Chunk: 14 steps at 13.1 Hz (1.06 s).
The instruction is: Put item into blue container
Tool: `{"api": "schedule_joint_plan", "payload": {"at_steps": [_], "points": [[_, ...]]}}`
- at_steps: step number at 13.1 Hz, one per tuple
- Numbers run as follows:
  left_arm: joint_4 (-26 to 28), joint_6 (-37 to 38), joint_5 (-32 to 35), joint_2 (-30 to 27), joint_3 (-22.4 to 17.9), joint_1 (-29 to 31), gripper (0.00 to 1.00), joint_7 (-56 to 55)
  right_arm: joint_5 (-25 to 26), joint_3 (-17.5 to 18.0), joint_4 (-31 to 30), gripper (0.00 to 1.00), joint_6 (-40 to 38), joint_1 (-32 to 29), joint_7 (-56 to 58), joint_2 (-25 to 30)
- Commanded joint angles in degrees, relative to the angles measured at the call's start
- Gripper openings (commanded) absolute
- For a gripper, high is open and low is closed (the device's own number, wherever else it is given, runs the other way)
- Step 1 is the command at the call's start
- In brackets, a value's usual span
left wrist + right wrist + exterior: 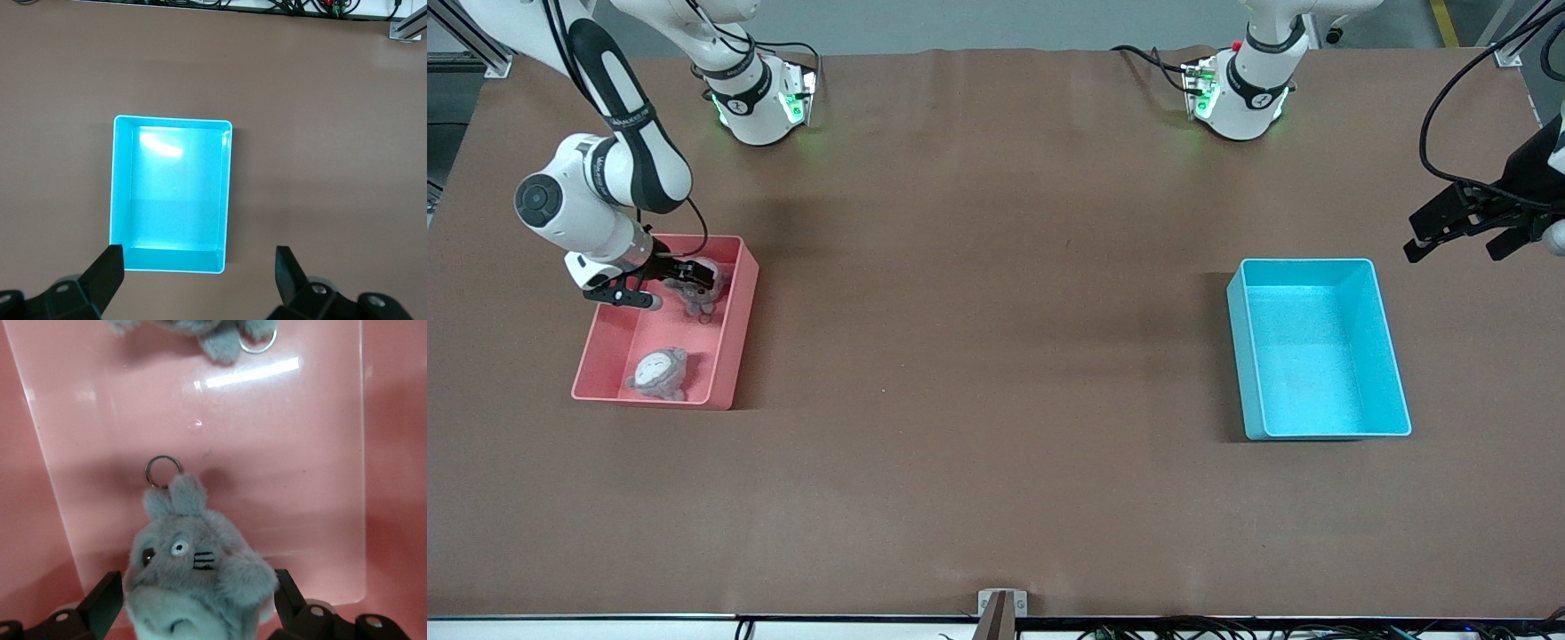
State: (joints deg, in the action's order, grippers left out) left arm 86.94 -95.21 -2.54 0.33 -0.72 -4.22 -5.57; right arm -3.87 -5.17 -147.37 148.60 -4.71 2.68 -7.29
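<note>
The tabletop [996, 356] is covered edge to edge in a plain brown sheet, matt, with faint creases near the robot bases. Grey floor shows past the edge by the bases, with aluminium framing at the corners; cables run along the edge nearest the front camera.

The blue container [1319, 348] stands on the tabletop toward the left arm's end, upright, nothing in it. The pink bin [667, 322] of the same shape stands toward the right arm's end, well apart from it.

The left gripper [1463, 238] hangs in the air over bare tabletop beside the blue container, jaws wide, holding nothing; its wrist view looks down into the container [173, 193].

The right gripper [665, 286] is lowered into the pink bin, jaws wide, one finger on each side of a grey plush toy [197, 583] with a metal key ring [162, 470]; whether the fingers touch the toy cannot be told.

A second grey plush toy [658, 373] lies in the same bin, nearer the front camera
</note>
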Motion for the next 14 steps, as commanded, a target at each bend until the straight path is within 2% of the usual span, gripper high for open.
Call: {"api": "schedule_joint_plan", "payload": {"at_steps": [1,2,4,5,6,9,14], "points": [[-0.8,0.8,-0.4,0.1,0.1,0.3,1.0,0.7,-2.5,0.2,-1.2,0.96,1.2,0.1,-0.4,-0.7],[-0.8,0.7,-0.4,0.2,0.1,0.3,1.0,0.7,-2.5,0.2,-1.2,0.82,0.8,0.1,-0.4,-0.7],[-0.8,0.8,-0.4,0.2,0.1,0.4,1.0,0.7,-2.5,0.2,-1.1,0.22,0.0,0.1,-0.4,-0.6],[-0.8,0.7,-0.4,0.2,0.1,0.3,1.0,0.7,-2.5,0.2,-0.6,0.05,-1.5,0.1,-0.4,-0.5],[-0.8,0.7,-0.4,0.1,0.1,0.3,1.0,0.7,-2.5,0.2,1.0,0.01,-4.2,0.1,-0.3,-0.2],[-0.9,0.7,-0.9,0.1,0.1,0.3,1.0,0.6,-2.4,0.1,10.4,0.01,-20.3,-0.2,0.4,2.4],[-0.9,0.7,-1.0,0.0,0.1,0.4,1.0,0.6,-2.2,0.4,32.5,0.01,-47.0,0.5,-3.9,2.7]]}}
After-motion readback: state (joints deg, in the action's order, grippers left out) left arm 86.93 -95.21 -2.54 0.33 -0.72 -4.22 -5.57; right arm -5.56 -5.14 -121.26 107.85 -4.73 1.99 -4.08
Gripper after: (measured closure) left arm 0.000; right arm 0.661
